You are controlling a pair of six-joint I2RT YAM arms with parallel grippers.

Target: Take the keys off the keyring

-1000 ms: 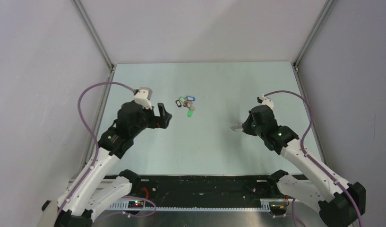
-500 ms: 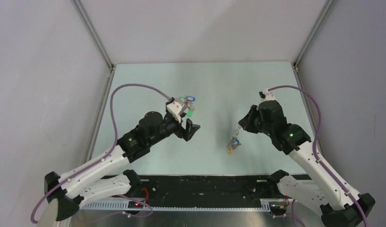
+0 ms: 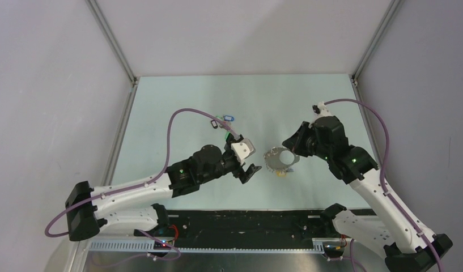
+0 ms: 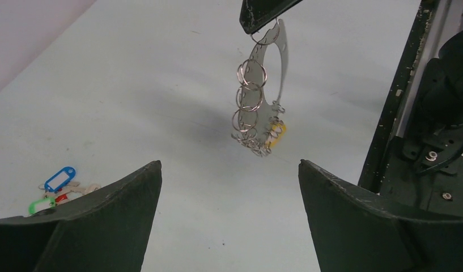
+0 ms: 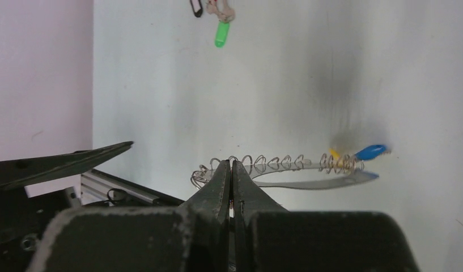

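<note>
The keyring (image 3: 279, 158) is a large grey loop fringed with small silvery rings, hanging in the air at mid table. My right gripper (image 3: 291, 145) is shut on its rim; in the right wrist view the gripper (image 5: 232, 164) pinches the rim and the keyring (image 5: 308, 182) stretches away to the right. Keys with a blue tag (image 5: 370, 151) and a yellow tag (image 5: 334, 153) hang at its far end. My left gripper (image 3: 250, 171) stands open just left of the ring. In the left wrist view the gripper (image 4: 229, 165) is empty, with the keyring (image 4: 257, 105) ahead of it.
A small heap of loose keys (image 3: 224, 121) with blue and green tags lies on the table behind the left arm, partly crossed by its purple cable (image 3: 183, 113). The heap of loose keys (image 4: 56, 187) also shows low left in the left wrist view. A black rail (image 3: 240, 221) runs along the near edge.
My left arm has swung from the far left across to the middle, up to the keyring. The right gripper has lifted the ring and turned its loop to face upward.
</note>
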